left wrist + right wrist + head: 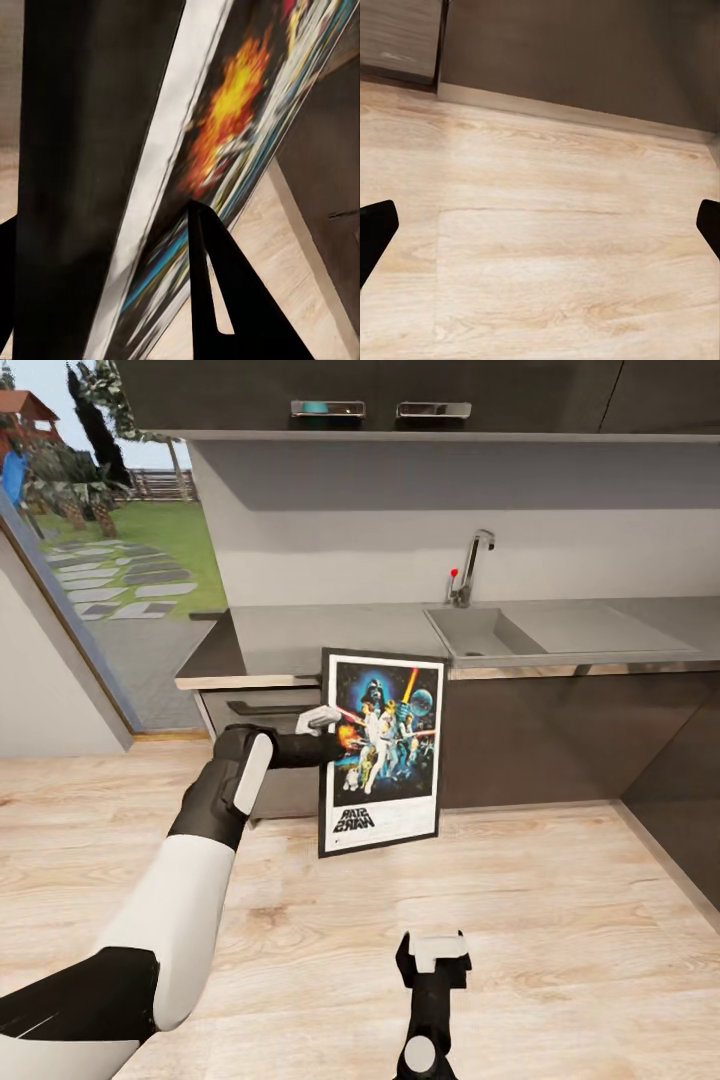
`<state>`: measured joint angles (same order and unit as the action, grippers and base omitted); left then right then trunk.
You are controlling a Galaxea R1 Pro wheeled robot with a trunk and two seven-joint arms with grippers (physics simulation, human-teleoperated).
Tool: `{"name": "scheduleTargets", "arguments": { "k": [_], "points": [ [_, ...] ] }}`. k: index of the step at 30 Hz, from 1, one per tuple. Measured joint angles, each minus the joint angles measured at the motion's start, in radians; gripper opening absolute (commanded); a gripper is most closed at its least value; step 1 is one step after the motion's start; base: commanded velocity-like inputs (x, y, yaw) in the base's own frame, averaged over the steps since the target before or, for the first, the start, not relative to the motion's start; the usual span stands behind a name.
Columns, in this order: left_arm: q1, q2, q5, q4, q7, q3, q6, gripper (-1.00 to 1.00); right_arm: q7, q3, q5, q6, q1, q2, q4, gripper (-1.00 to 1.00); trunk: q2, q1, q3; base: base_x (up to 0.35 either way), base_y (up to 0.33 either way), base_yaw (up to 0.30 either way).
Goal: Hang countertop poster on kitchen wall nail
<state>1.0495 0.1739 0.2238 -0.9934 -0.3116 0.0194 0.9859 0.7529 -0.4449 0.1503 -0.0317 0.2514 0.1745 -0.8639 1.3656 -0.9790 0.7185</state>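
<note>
The poster (385, 750) hangs upright in the air in front of the dark cabinets, its top reaching a little above the edge of the kitchen countertop (300, 635). Its artwork faces me, with the logo reading mirrored. My left gripper (325, 722) is shut on the poster's left edge, about a third of the way down. In the left wrist view the poster (225, 127) runs edge-on between the dark fingers (217, 292). My right gripper (433, 950) sits low over the floor, open and holding nothing; its fingertips (375, 232) stand far apart. The wall nails are out of view.
A sink (480, 632) with a chrome tap (470, 565) is set into the counter. Upper cabinets (400, 390) hang above it. A large window (100, 560) onto a garden is at the left. More dark cabinets (680, 810) run along the right, with wooden floor (520, 920) between.
</note>
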Motion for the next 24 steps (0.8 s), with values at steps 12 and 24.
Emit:
{"name": "scheduleTargets", "arguments": {
  "k": [12, 24],
  "points": [
    [-0.018, 0.001, 0.94, -0.244, 1.064, -0.579, -0.309, -1.0, -0.001, -0.002, -0.002, 0.0, 0.006, 0.0, 0.002, 1.0, 0.0, 0.0, 0.0, 0.0, 0.0, 0.0],
    [-0.018, 0.0, 1.227, -0.407, 1.44, -0.811, -0.508, -1.0, 0.002, -0.005, -0.002, -0.007, 0.0, 0.0, 0.004, 1.0, 0.0, 0.0, 0.0, 0.0, 0.0, 0.0]
  ]
}}
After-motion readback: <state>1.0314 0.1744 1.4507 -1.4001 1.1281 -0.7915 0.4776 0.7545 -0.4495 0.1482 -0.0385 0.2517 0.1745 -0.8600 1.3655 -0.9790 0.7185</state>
